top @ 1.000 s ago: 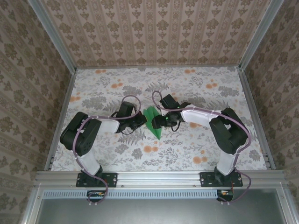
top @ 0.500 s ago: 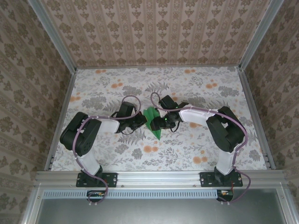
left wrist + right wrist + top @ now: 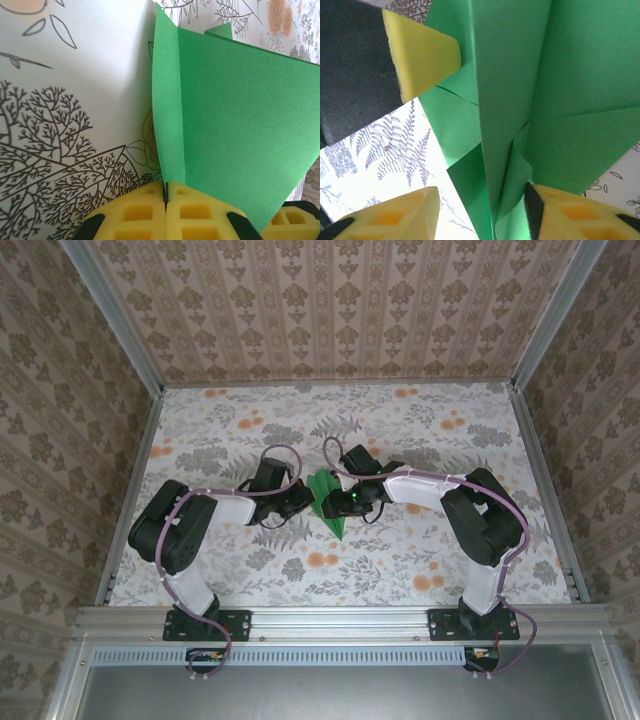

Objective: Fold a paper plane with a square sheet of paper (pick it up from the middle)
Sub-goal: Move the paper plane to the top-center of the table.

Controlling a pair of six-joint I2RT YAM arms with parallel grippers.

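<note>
Green paper plane [image 3: 328, 502], half-folded, pointed end toward near side, at centre of floral table [image 3: 450, 560], between both arms. Left gripper [image 3: 298, 499] at its left side: yellow fingers [image 3: 142, 212] clenched on raised fold. Right gripper [image 3: 347, 502] at its right side: fingers [image 3: 405, 215] spread, straddling folded edge.

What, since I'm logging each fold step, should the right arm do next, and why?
Probably close the right fingers on the centre fold of the paper plane: they stand open either side of it, while the left fingers are closed at the plane's left side.
</note>
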